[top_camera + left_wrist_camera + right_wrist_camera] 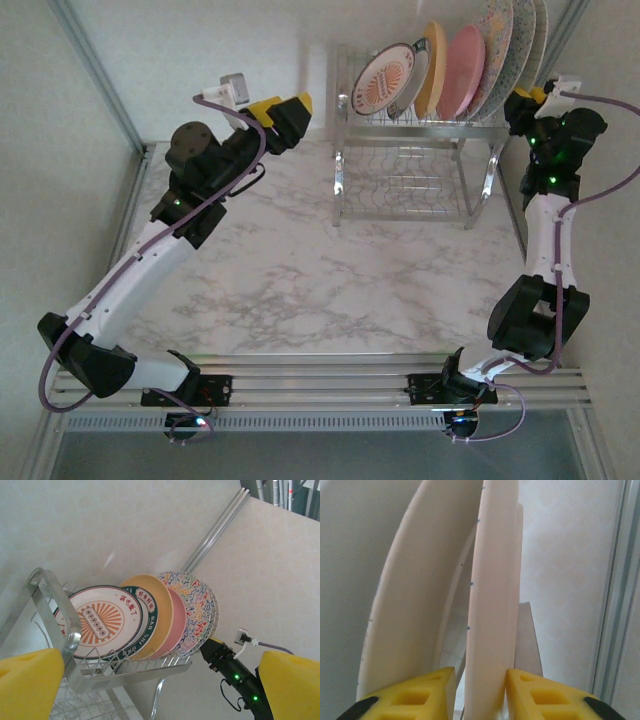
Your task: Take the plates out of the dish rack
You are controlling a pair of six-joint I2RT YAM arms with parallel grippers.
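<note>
All seven round dinner plates stand on edge in the slotted upper shelf of the two-tier chrome wire dish rack [410, 190], which sits at the far side of the white marbled table [300, 270], so the unloading looks to be at its first pick. From the rack's left end they run: the white plate with orange sunburst centre and dark rim, a white plate with a green patterned rim, the yellow-orange plate [432, 65], the pink plate [462, 70], then two pastel speckled plates [498, 50] and a pale outermost plate. The right gripper [530, 95] is at the rack's right end. In its wrist view its yellow fingers [427, 692] straddle the pale rim of the outermost plate [490, 580]. One pad seems to touch and a thin dark gap shows at the other, so I cannot tell whether the jaws have clamped. The left gripper [285, 110] hangs off the rack's left end, jaws spread wide and empty, facing the sunburst plate. The next move probably calls for a firm pinch on that rim, then a lift up out of the slot, clear of the neighbouring plate and the rack's wires.
</note>
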